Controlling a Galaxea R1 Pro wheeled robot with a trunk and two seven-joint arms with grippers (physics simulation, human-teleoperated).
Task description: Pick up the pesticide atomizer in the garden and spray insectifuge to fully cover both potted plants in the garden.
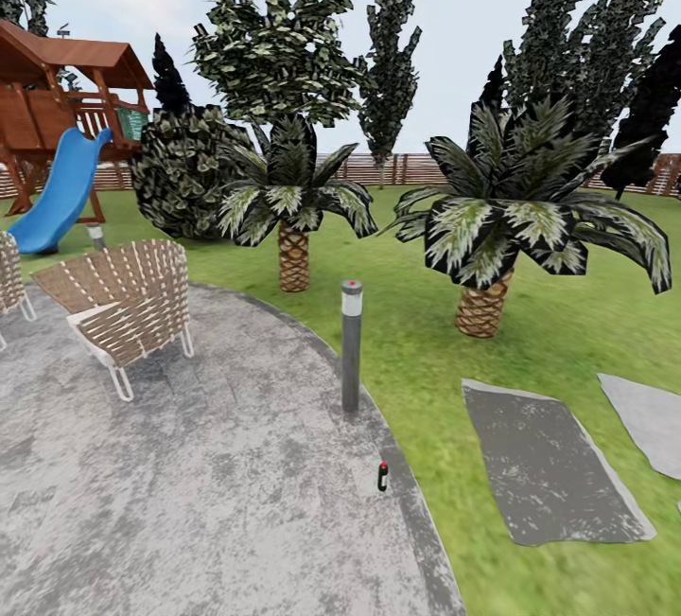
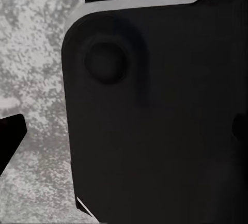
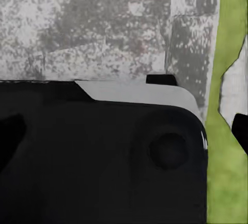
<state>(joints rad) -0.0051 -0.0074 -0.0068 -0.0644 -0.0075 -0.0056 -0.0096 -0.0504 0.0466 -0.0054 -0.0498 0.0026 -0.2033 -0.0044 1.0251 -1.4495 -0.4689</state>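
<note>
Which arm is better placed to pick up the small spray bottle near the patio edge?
Probably the right: the pesticide atomizer stands slightly right of the head view's centre, near the lawn. Judged only from there.

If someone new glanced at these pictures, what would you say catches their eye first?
Probably the two palms on the lawn, then the blue slide under the wooden play tower at far left. Nearer, a woven chair sits on the grey patio, a grey lamp post stands at its edge, and a small dark spray bottle stands just in front of the post.
</note>
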